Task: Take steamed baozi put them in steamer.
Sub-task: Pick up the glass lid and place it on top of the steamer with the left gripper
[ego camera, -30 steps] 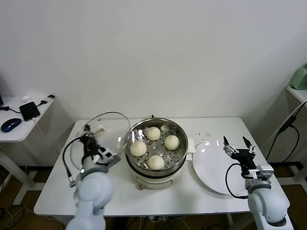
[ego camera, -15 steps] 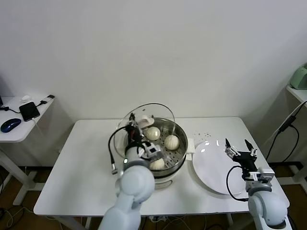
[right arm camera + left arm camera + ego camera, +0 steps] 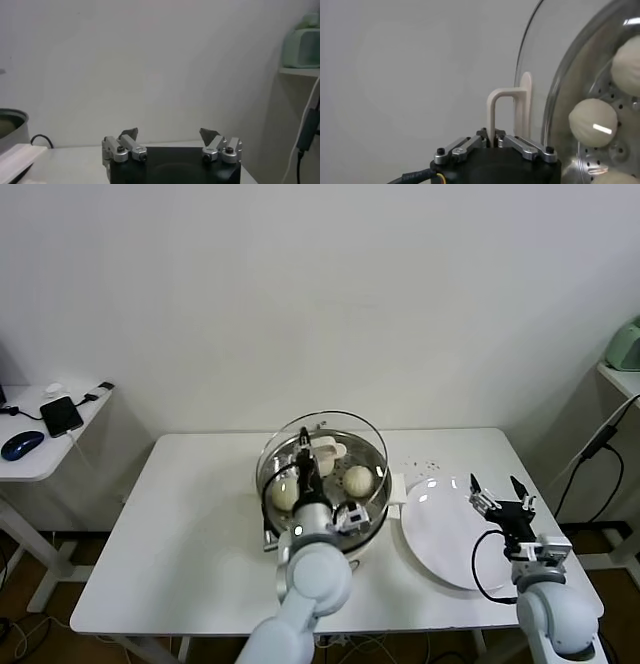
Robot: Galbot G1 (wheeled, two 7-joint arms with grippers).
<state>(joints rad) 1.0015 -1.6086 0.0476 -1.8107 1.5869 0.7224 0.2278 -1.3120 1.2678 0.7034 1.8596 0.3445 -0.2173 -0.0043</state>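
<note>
A round glass lid (image 3: 325, 452) with a pale cream handle (image 3: 322, 450) hangs tilted over the middle of the white surface (image 3: 190, 524); in the left wrist view the handle (image 3: 509, 112) shows as an upright loop against the lid's curved rim (image 3: 530, 75). To the right lies a flat white plate (image 3: 440, 534), bare and glossy, reaching near the surface's front edge. A few dark specks (image 3: 425, 466) sit just behind it (crumbs or marks, hard to tell). Off to the far left, a side table (image 3: 40, 454) carries a black phone (image 3: 62, 415) and a blue mouse (image 3: 22, 444). At the far right, a pale green appliance (image 3: 627, 346) stands on a shelf, with a black cable (image 3: 592, 452) hanging below.
</note>
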